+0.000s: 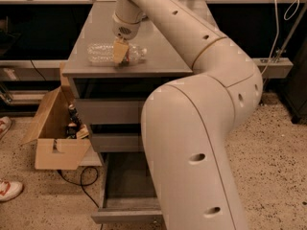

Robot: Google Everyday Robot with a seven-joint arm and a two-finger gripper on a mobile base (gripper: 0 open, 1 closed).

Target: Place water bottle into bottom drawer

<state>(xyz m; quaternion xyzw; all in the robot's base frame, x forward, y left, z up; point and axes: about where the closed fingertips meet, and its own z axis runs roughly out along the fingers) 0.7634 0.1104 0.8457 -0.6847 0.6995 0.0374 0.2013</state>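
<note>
The water bottle (101,53), clear and ribbed with a red-and-blue label, lies on its side on the grey cabinet top (158,56), near the front left edge. My gripper (120,52) reaches down from the long white arm and sits right over the bottle's label end, touching or nearly touching it. The bottom drawer (125,210) is pulled open at floor level. It looks empty inside, and my arm's big white body hides its right part.
Two closed grey drawers (108,111) sit above the open one. An open cardboard box (50,150) holding small dark bottles (72,121) stands on the floor left of the cabinet, with a black cable (79,178) beside it. A shoe (8,189) shows at the far left.
</note>
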